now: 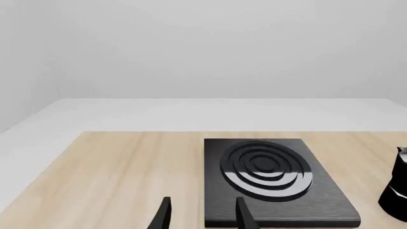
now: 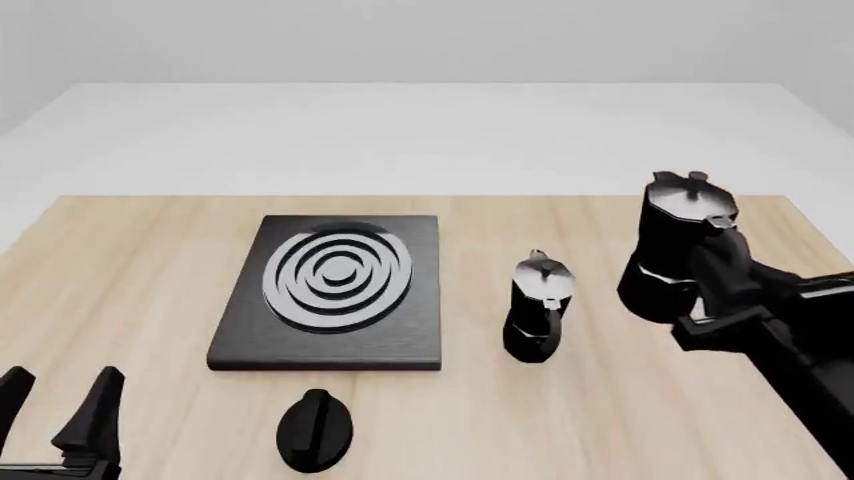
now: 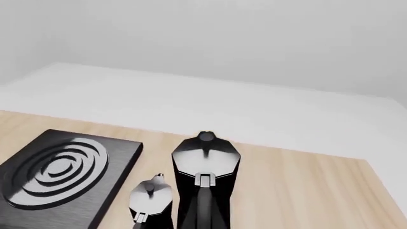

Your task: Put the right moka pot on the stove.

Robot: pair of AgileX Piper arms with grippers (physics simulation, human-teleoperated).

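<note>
Right moka pot [image 2: 678, 245] sits at table's right, well apart from stove [image 2: 334, 290] | right gripper [image 2: 727, 290] at its handle, grip state can't tell | left gripper [image 2: 60, 405] open, idle | advice: lift straight, clear other pot [image 2: 537, 305], lower centred on rings

The right moka pot [image 2: 678, 245] stood upright near the bench's right edge: black, faceted, with a silvery lid, top knob and black side handle. The stove [image 2: 334, 291], a flat black slab with silver-grey concentric rings, lay well apart to its left.
</note>
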